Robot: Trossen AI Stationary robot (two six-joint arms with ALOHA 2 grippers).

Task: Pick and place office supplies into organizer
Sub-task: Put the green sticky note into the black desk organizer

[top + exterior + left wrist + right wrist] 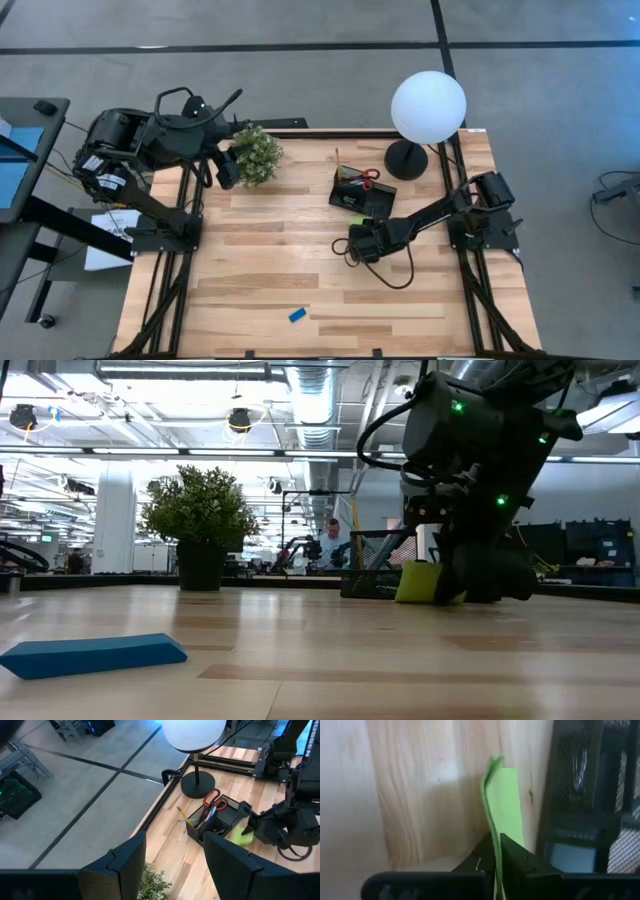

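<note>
My right gripper (497, 862) is low over the table just in front of the black mesh organizer (362, 190) and is shut on the lime-green sticky-note pad (502, 805). The organizer holds red-handled scissors (212, 800), a yellow pencil (182, 815) and pens. A blue eraser (297, 315) lies flat on the table near the front edge and also shows in the low view (90, 655). My left gripper (175, 865) is open and empty, raised at the far left beside the potted plant (257, 155). My right gripper pinches the sticky-note pad by one edge (496, 851) between its two fingers. The fingers slant steeply down from the table's right side. The pad stands on edge and sticks out past the fingertips, next to the organizer's wall (570, 795). Whether its lower edge (420, 600) touches the table, I cannot tell.
A round black lamp base with a white globe (428, 105) stands at the far right behind the organizer. The potted plant stands at the far left. A cable loops on the table by the right arm (395, 275). A person shows in the room behind (333, 540).
</note>
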